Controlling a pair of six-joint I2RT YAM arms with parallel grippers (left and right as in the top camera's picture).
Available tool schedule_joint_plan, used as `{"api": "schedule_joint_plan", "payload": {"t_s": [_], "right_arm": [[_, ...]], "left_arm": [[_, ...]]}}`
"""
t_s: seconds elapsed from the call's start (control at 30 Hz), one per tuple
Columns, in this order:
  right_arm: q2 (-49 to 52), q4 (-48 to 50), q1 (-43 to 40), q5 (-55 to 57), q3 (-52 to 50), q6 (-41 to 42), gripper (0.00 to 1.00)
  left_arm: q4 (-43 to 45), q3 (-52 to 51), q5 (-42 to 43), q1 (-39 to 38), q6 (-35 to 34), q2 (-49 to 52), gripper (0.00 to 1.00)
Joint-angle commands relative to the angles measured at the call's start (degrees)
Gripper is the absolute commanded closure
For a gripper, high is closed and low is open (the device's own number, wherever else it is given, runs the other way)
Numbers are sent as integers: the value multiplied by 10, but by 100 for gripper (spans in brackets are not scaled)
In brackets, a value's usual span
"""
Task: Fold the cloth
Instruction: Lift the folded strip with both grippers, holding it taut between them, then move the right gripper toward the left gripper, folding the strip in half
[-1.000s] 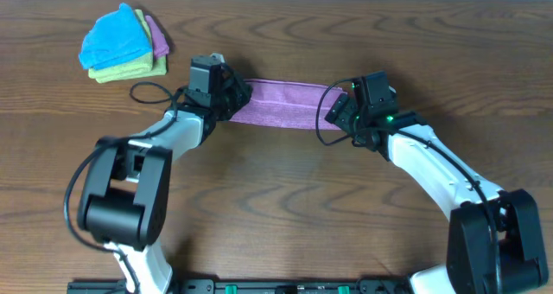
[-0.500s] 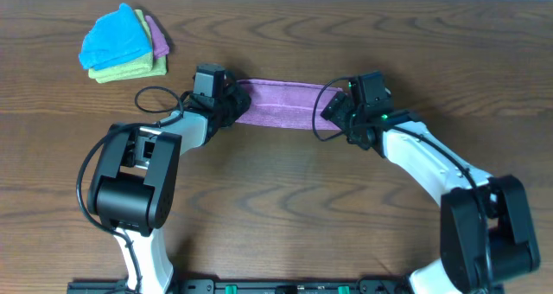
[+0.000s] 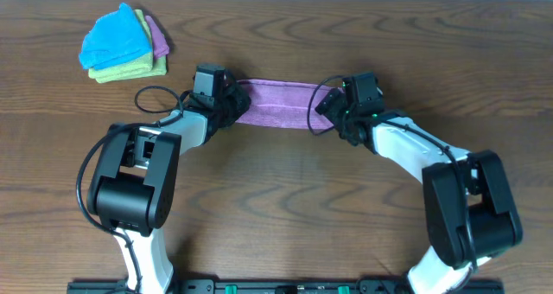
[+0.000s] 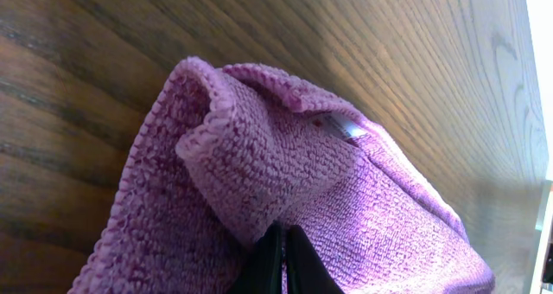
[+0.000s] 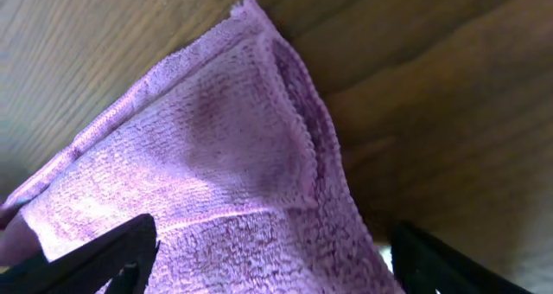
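Observation:
The lilac cloth lies folded into a long narrow band on the wooden table between my two grippers. My left gripper is shut on the cloth's left end; in the left wrist view its closed fingers pinch the bunched fabric. My right gripper is at the cloth's right end with its fingers spread wide. In the right wrist view its two fingertips straddle the cloth's corner, which lies flat on the wood.
A stack of folded cloths, bright blue on top of yellow-green with a purple one behind, sits at the far left. A black cable loops beside my left arm.
My right gripper has shifted a little left along the cloth's right end. My left arm turned inward at first and then stayed put. The cloth band looks slightly shorter.

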Motion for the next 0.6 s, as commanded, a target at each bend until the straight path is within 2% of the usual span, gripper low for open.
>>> {"api": "schedule_joint_plan", "payload": {"t_s": [0.0, 0.1, 0.13, 0.23, 0.3, 0.57], "right_arm": [[31, 11, 7, -6, 0, 13, 21], [40, 19, 11, 13, 0, 15, 47], [39, 25, 11, 19, 0, 15, 53], [39, 61, 9, 19, 0, 5, 83], [37, 78, 10, 17, 0, 2, 98], [-17, 82, 29, 17, 6, -115, 99]], "left_arm": [[-11, 5, 0, 1, -4, 10, 94], [-13, 5, 0, 1, -4, 10, 94], [-16, 5, 0, 1, -4, 10, 94], [-28, 5, 10, 1, -4, 10, 94], [-34, 5, 19, 1, -4, 10, 94], [-41, 5, 20, 1, 5, 10, 94]]}}
